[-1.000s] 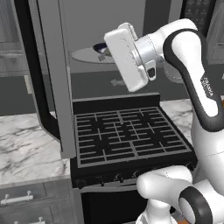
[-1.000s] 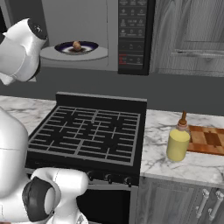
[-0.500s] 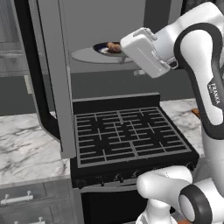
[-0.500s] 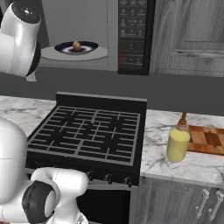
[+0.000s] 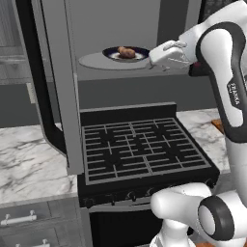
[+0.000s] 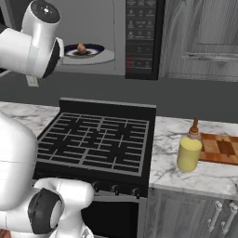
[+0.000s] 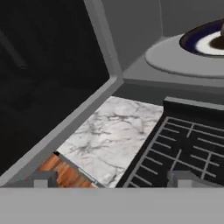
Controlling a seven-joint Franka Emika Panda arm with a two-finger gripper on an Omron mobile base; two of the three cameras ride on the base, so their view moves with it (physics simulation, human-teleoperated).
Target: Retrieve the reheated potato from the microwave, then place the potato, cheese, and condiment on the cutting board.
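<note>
The microwave (image 5: pixel 53 87) stands with its door swung wide. Inside, the potato (image 5: pixel 126 51) lies on a dark-rimmed plate (image 5: pixel 112 52) upon the turntable (image 6: pixel 104 57), just ahead of the jaws (image 5: pixel 153 57), which are spread wide and hold nothing. Below the jaws lies the stove (image 6: pixel 97 139). Well off to their right on the marble bench (image 6: pixel 204 169), the condiment (image 6: pixel 189 151) stands upright, apparently touching the edge of the cutting board (image 6: pixel 223 148); the contact is hard to confirm.
</note>
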